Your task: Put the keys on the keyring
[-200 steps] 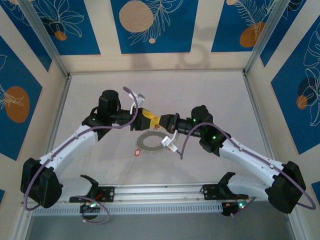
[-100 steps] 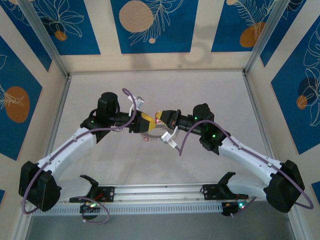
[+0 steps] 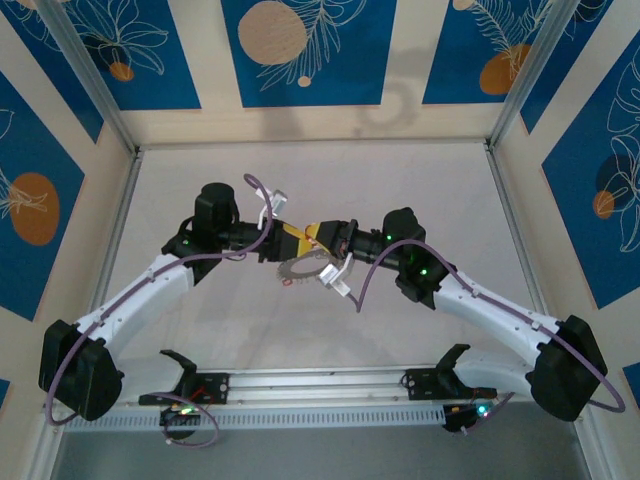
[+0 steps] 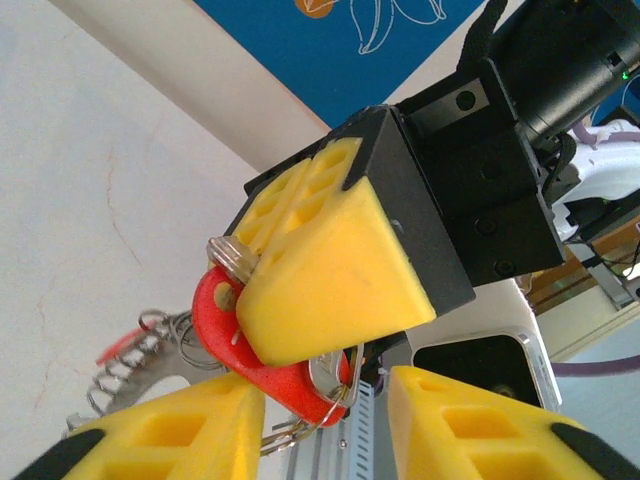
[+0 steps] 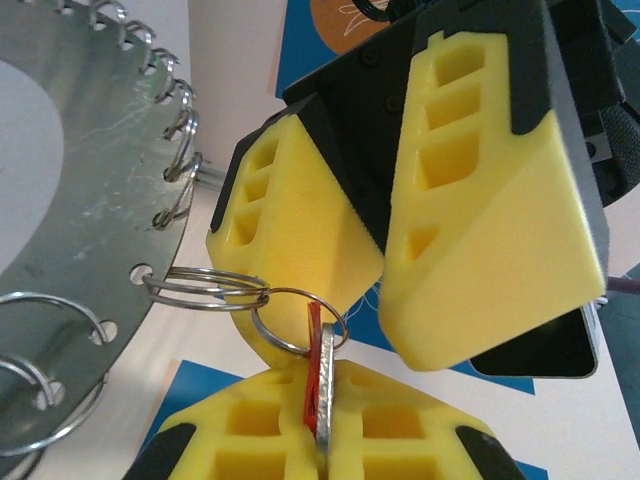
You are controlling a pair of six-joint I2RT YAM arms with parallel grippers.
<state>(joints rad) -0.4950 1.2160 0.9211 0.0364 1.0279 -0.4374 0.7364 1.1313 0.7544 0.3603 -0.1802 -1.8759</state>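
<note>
over the middle of the table, my two tools meet tip to tip, with the keyring just at their 6 o'clock. my right tool is clamped flat on one of the keys, leaving its small split loop free at 12 o'clock, where it seems threaded onto a wire loop on the keyring's rim. from my right wrist that key is edge-on, long axis 6 to 12. my left tool gapes, gripping nothing, ready, i judge, to steady the loops.
</note>
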